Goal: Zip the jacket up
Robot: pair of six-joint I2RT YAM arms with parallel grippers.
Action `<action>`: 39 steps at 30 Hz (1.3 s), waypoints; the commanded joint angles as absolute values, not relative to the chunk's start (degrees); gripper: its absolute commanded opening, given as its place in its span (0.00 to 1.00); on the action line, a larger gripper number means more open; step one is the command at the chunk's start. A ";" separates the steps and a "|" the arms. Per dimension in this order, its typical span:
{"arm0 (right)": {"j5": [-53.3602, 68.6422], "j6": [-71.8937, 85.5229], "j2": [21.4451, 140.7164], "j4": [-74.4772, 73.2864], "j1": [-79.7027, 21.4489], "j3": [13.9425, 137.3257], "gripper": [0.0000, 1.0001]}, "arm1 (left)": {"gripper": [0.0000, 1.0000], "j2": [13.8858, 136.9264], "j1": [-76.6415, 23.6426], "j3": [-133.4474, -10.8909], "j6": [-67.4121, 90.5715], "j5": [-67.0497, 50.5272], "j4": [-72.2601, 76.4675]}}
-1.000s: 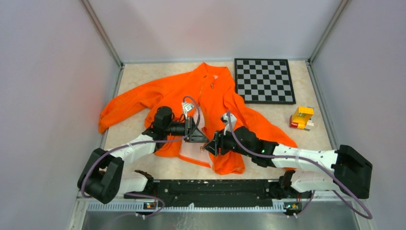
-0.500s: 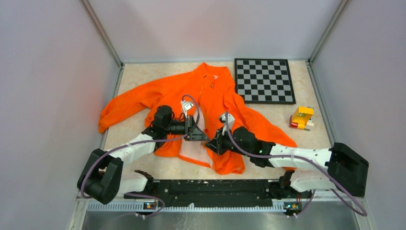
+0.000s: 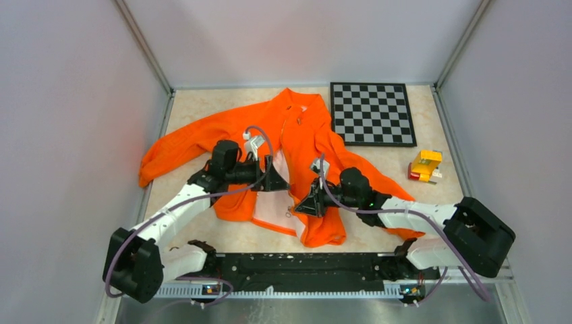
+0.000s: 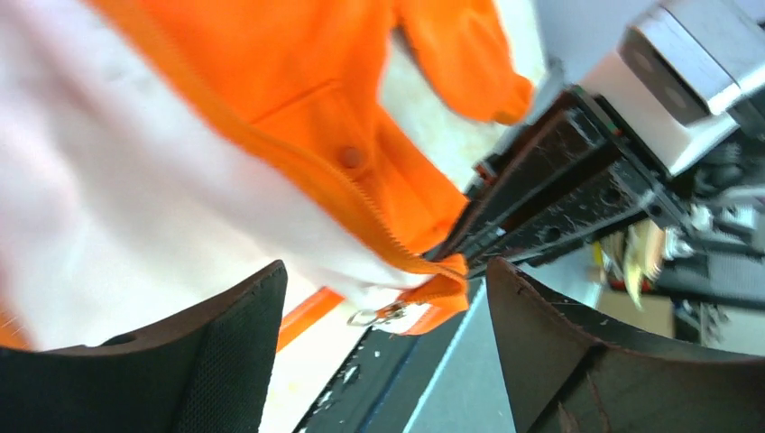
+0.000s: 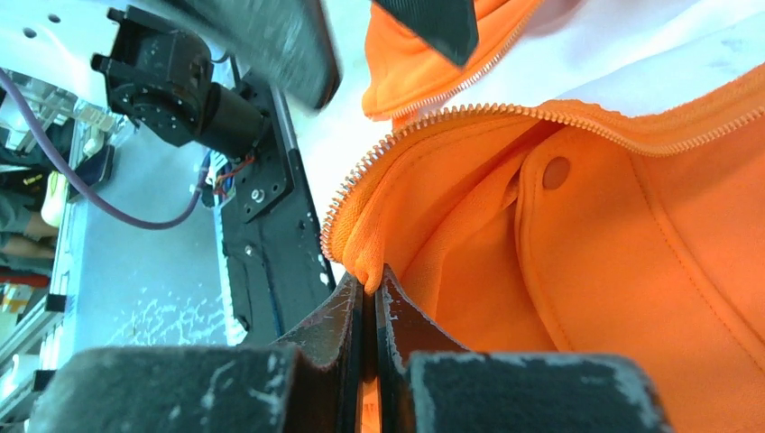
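One orange jacket [image 3: 236,131] lies spread on the tabletop [image 3: 202,101], collar toward the far wall, with two sleeves: one stretches to the left, the other runs right and passes under the right arm [image 3: 411,216]. Its lower front lies open, showing one patch of white lining [image 3: 270,206]. One chessboard [image 3: 372,113] lies just beside the collar on the right, and one small yellow-and-red block [image 3: 425,166] sits near the board's near right corner, apart from the jacket.

Two arms reach in over the open front. The left arm [image 3: 172,209] hovers above the left panel. In the left wrist view its jaws stand wide apart and grip nothing; between them lie the jacket [image 4: 271,81], one line of zipper teeth, one snap button [image 4: 350,157] and, at the bottom corner, one metal zipper pull [image 4: 374,316].

In the right wrist view the right arm's jaws are pressed together on a fold of the jacket [image 5: 631,253] at the lower end of its zipper edge [image 5: 469,113], the orange cloth bunched up where they pinch it. One snap button [image 5: 556,171] shows there too
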State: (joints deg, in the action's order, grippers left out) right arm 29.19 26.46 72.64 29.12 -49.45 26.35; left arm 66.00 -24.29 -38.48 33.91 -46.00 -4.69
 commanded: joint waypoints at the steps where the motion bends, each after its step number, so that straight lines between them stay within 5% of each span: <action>1: 33.87 22.51 73.23 27.67 -48.74 29.17 0.00 | 0.85 62.59 -22.93 -43.09 25.68 -25.91 -24.87; 11: 34.21 20.08 73.33 26.58 -47.48 28.15 0.00 | 0.75 69.06 -22.84 -53.07 21.84 -1.67 -46.74; 26: 35.65 21.47 65.66 29.44 -46.93 23.83 0.00 | 0.62 88.37 -24.63 -58.02 13.03 -5.69 -53.52; 31: 34.86 21.66 64.22 29.41 -47.00 23.46 0.00 | 0.46 90.88 -26.52 -58.36 14.77 -2.41 -53.64; 39: 34.63 22.06 64.06 29.99 -46.97 23.20 0.00 | 0.50 93.89 -28.28 -59.15 16.91 3.49 -52.60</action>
